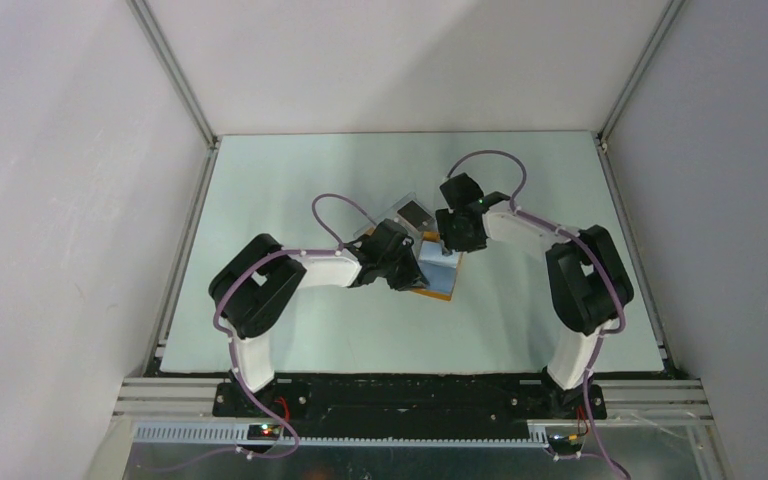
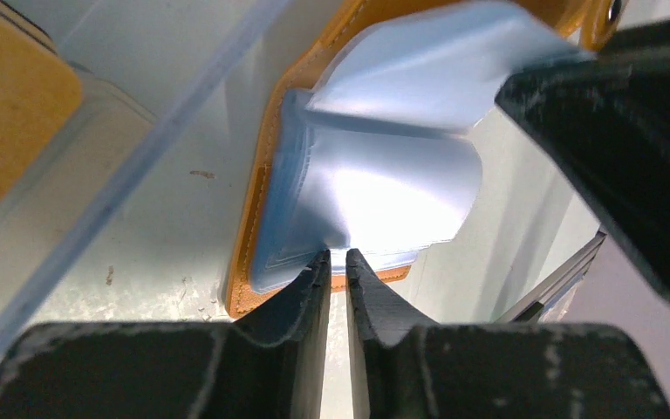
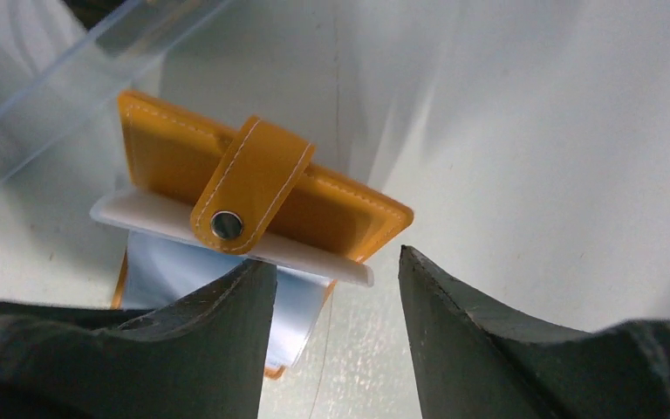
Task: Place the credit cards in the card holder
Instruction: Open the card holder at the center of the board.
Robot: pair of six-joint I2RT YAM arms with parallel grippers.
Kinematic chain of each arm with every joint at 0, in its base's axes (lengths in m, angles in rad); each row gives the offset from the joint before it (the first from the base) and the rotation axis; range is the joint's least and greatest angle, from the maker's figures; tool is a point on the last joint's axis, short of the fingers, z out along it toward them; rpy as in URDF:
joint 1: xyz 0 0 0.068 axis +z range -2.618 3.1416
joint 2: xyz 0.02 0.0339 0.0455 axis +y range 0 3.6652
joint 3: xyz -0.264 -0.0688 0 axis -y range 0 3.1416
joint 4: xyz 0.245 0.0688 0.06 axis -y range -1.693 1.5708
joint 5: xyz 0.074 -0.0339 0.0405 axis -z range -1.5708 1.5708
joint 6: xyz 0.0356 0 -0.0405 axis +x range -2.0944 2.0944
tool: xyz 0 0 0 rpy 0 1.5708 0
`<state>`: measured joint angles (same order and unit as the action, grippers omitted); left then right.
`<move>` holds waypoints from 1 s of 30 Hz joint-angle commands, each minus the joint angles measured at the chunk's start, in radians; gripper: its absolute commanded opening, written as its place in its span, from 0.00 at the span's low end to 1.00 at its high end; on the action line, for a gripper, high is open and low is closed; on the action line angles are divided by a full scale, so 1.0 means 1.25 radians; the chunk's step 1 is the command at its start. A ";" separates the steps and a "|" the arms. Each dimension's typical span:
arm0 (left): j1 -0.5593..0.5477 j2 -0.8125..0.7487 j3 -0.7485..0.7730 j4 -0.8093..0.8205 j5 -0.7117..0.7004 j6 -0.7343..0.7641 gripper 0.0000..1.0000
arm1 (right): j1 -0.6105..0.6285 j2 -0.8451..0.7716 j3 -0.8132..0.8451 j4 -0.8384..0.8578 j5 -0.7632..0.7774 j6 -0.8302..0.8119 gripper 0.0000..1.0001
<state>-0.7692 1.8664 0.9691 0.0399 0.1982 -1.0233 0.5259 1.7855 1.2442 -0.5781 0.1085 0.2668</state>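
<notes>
The orange card holder lies open mid-table between both arms. In the left wrist view its orange rim frames light-blue inner sleeves, which curl up toward my left gripper. The jaws stand almost closed, just over the sleeve's near edge. My right gripper is open just short of the holder's raised flap and its clasp. A white flat card edge sticks out under that flap, its corner ahead of the gap between the fingers. I cannot make out other credit cards.
A clear plastic rectangle with a black centre lies just behind the holder. Another with an orange centre sits close on the left. The two grippers are nearly touching. Grey walls enclose the table.
</notes>
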 commanded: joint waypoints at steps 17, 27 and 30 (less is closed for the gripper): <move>0.003 -0.132 -0.031 -0.128 -0.055 0.065 0.44 | 0.024 0.141 0.099 -0.151 -0.018 -0.040 0.52; 0.027 -0.259 -0.050 -0.131 -0.075 0.058 0.51 | 0.072 0.039 0.000 -0.178 -0.109 -0.005 0.53; 0.024 -0.243 -0.041 -0.132 -0.055 0.061 0.48 | 0.082 0.025 -0.012 -0.190 -0.119 -0.001 0.54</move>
<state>-0.7406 1.5631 0.9131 -0.1154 0.1307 -0.9737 0.6106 1.8702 1.2495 -0.7700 0.0059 0.2436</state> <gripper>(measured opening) 0.501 0.533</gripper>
